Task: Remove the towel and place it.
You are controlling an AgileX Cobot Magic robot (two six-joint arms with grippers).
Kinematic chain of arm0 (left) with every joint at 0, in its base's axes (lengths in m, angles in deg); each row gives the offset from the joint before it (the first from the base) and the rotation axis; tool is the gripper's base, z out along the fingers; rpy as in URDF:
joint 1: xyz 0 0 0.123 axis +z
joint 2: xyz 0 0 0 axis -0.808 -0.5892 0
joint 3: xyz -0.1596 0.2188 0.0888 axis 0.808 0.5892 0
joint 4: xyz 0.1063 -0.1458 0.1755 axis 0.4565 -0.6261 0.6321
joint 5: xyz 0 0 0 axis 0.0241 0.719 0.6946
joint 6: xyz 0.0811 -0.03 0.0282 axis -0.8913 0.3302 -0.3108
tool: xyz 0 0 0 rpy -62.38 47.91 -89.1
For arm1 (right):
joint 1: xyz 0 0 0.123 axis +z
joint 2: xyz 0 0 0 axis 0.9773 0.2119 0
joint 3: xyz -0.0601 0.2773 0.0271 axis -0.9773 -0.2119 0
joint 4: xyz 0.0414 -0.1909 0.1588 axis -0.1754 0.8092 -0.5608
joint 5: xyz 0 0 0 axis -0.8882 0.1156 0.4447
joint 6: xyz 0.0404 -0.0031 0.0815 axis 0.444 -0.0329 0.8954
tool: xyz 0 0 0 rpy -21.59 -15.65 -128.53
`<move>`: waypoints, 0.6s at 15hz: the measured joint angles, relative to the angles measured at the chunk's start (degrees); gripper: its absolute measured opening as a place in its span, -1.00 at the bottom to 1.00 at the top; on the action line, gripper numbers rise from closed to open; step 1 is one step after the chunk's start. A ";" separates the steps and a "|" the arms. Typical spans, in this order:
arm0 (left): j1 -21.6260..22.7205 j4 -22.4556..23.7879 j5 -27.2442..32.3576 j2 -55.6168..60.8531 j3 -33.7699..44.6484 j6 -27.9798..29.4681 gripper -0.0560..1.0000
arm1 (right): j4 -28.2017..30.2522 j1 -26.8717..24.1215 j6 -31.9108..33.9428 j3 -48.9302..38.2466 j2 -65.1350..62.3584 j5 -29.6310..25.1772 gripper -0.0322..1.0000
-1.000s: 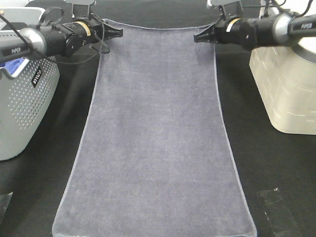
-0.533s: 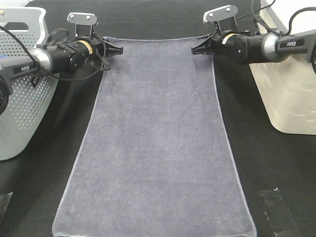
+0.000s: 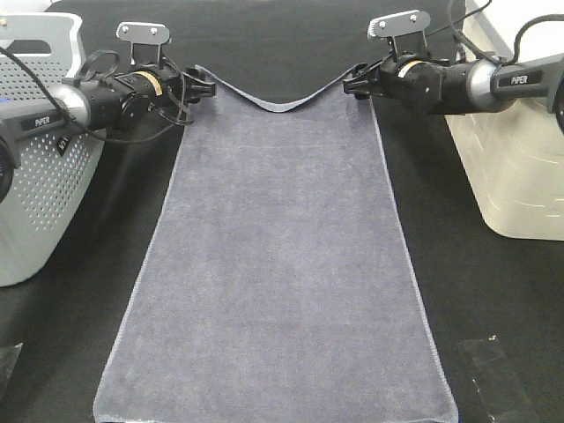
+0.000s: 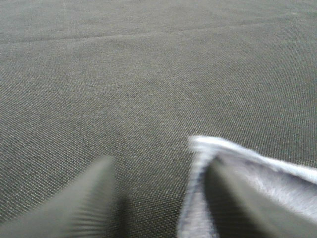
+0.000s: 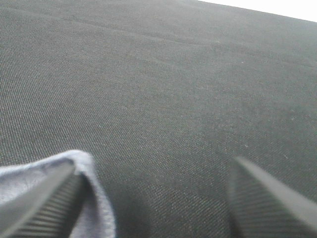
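The slate-grey towel (image 3: 278,256) lies spread lengthwise on the black table, reaching to the near edge. Its two far corners are raised and the far hem sags in a V between them. My left gripper (image 3: 201,85) is at the far left corner and my right gripper (image 3: 355,79) at the far right corner. In the left wrist view the gripper (image 4: 161,168) has its fingers apart, with the towel corner (image 4: 277,173) draped over one finger. In the right wrist view the gripper (image 5: 153,166) is likewise open, with the towel corner (image 5: 94,193) over one finger.
A grey perforated basket (image 3: 40,185) stands at the left, under the left arm. A cream bin (image 3: 511,159) stands at the right, under the right arm. Black tablecloth (image 3: 79,335) borders the towel on both sides.
The towel's far edge was flat before. Now both far corners are lifted at the grippers and the hem dips in the middle. Both grippers moved slightly down.
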 joint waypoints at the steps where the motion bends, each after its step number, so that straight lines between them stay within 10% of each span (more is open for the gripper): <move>1: 0.00 0.00 0.17 0.00 0.00 0.00 0.26 | -1.32 0.00 -0.06 0.00 0.00 0.00 0.59; 9: 0.00 -0.86 20.68 0.80 -0.06 0.52 0.26 | -2.92 0.00 -1.15 0.00 0.00 -14.50 0.58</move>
